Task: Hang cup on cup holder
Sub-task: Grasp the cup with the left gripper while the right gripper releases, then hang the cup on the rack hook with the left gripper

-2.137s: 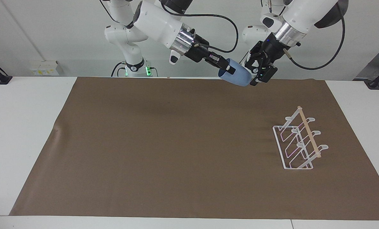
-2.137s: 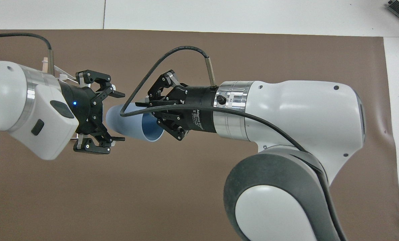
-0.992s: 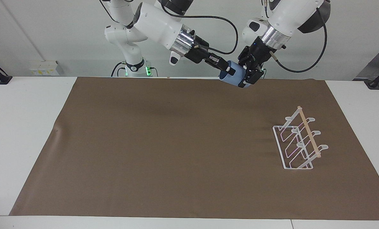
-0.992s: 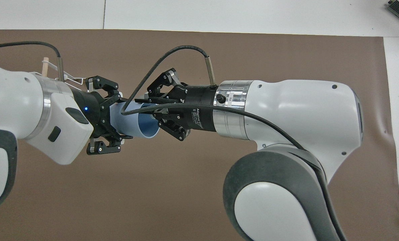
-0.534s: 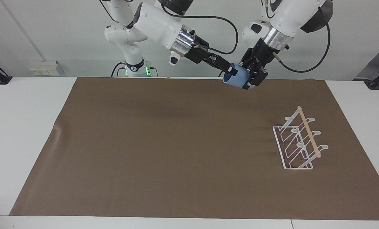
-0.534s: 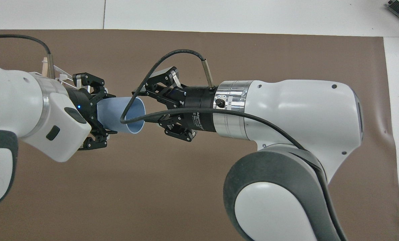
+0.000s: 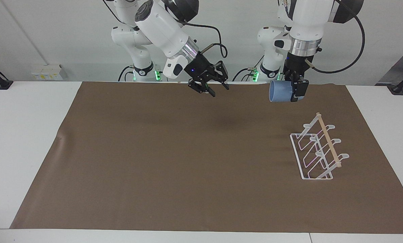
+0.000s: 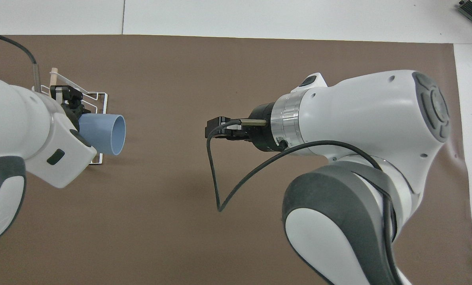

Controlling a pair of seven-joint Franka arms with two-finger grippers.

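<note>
Hanging the light-blue cup point(image 7: 280, 91) calls for threading its open mouth over one of the slanted prongs of the white wire cup holder point(image 7: 318, 152), and that is where trouble could come. The left gripper point(image 7: 294, 90) holds the cup by its narrower base end, on its side, with the mouth facing the right arm's end of the bench point(image 7: 25, 135); it is up in the air over the brown mat point(image 7: 174, 162), by the side of the rack nearer the mat's middle. A grip so near the base leaves the wide end free to swing, so, as I judge it, a small tilt at the wrist could send the rim against a prong or the wooden dowel point(image 7: 328, 140) rather than over a loop. The rack looks light (thin wire, no visible fastening), so a knock could slide or tip it. Letting go before the cup is seated could drop it onto the mat, where it may roll.

The right gripper point(image 7: 208, 87) hangs with its jaws apart and nothing between them, high over the middle of the mat, moving away from the cup.

As for contents: the cup's inside shows bare in the overhead view point(image 8: 101, 133), and every prong of the rack point(image 8: 97, 97) carries nothing.
</note>
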